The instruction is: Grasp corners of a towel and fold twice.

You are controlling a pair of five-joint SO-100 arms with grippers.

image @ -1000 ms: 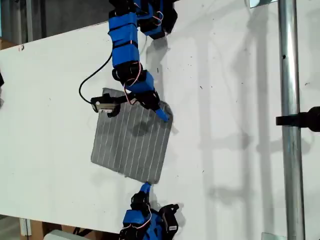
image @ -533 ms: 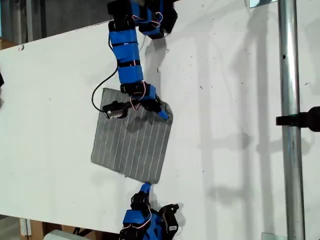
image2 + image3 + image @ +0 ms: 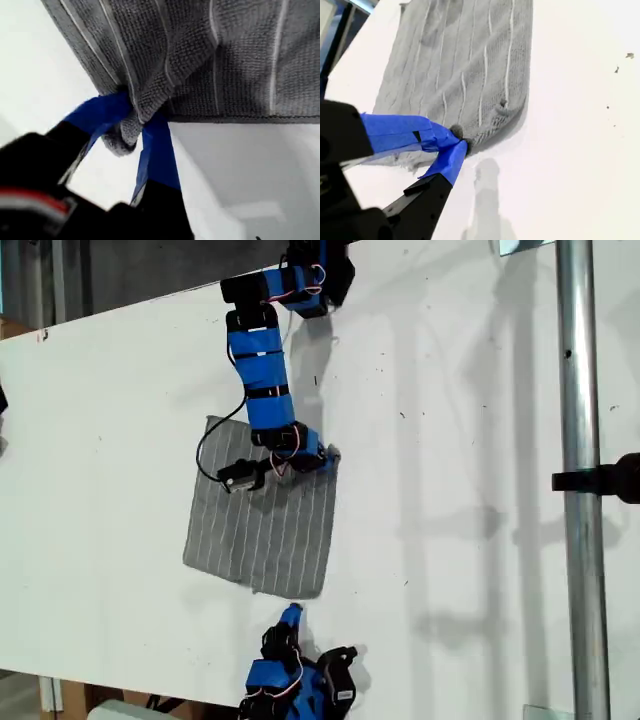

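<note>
Pinched between the blue jaws of my first gripper is one corner of the towel, the grey cloth bunched and lifted off the table. Which arm this is in the exterior view I cannot say for sure. My second gripper has its jaws closed to a narrow tip right at another rounded corner; a scrap of grey shows between them, but whether it truly holds the cloth I cannot tell. In the exterior view the towel lies mostly flat on the white table, between the two blue arms.
</note>
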